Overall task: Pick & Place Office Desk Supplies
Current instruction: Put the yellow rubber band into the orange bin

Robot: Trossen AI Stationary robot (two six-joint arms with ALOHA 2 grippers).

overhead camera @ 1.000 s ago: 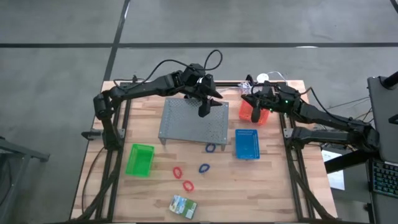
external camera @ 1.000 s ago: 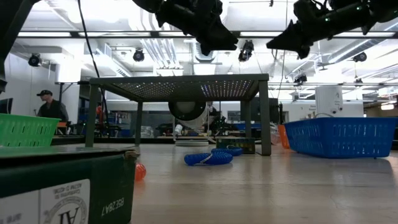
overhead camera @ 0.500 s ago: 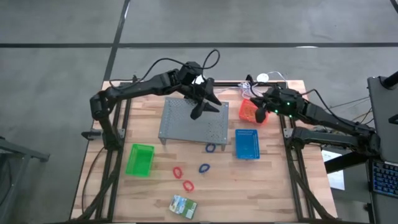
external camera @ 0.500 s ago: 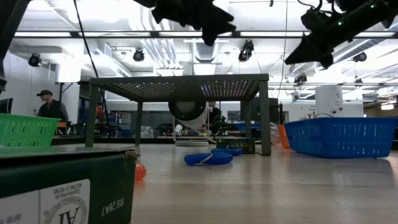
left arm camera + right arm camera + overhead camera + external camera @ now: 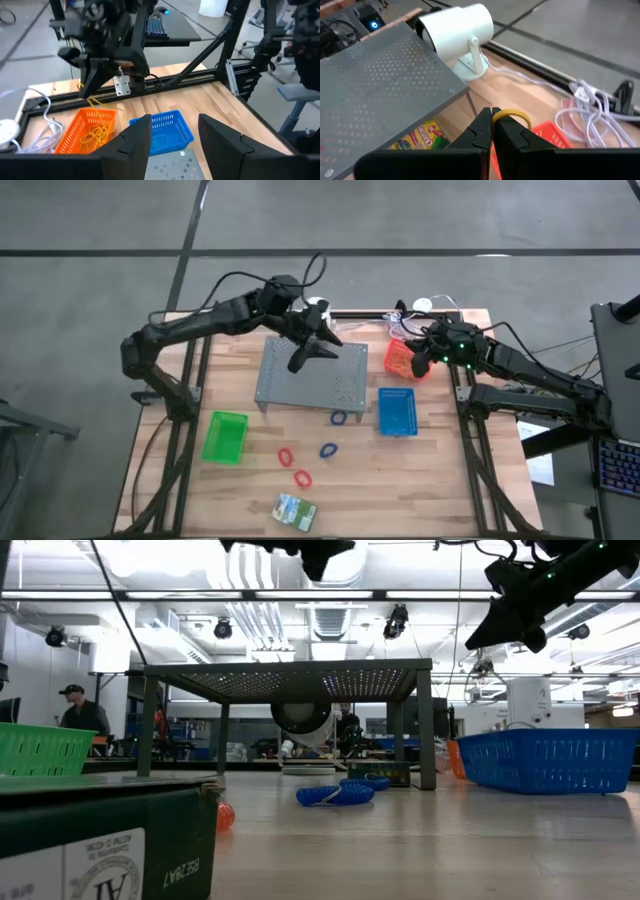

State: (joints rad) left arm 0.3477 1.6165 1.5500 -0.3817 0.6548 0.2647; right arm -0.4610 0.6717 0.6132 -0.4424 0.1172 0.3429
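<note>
My right gripper [image 5: 418,363] is shut on a thin tan rubber band [image 5: 512,116] just above the red-orange basket [image 5: 400,360] at the far right; several tan bands [image 5: 97,132] lie inside the basket. My left gripper [image 5: 300,360] is open and empty, high over the grey perforated stand [image 5: 312,375]. Two blue bands [image 5: 338,418] [image 5: 328,450] and two red bands [image 5: 286,456] [image 5: 302,477] lie flat on the table in front of the stand. A green-and-yellow crayon box [image 5: 296,511] lies near the near edge. Another crayon box [image 5: 420,137] shows under the stand. My right gripper pinches the tan rubber band between its two fingertips [image 5: 482,125]; a small loop of it [image 5: 515,115] sticks out past them. The fingers point down at a slant. The band hangs below them [image 5: 93,102], over the basket's rim.
A blue basket [image 5: 397,412] stands right of the stand and a green basket [image 5: 225,436] at the near left. A white camera [image 5: 460,35] and white cables [image 5: 592,107] lie at the far edge beside the red-orange basket. A person [image 5: 80,710] stands beyond the table.
My left gripper has risen and gone toward the table's left edge, still open, over the stand. My right gripper has shifted a little toward the right edge and slightly down over the red-orange basket, and is still moving, shut throughout.
</note>
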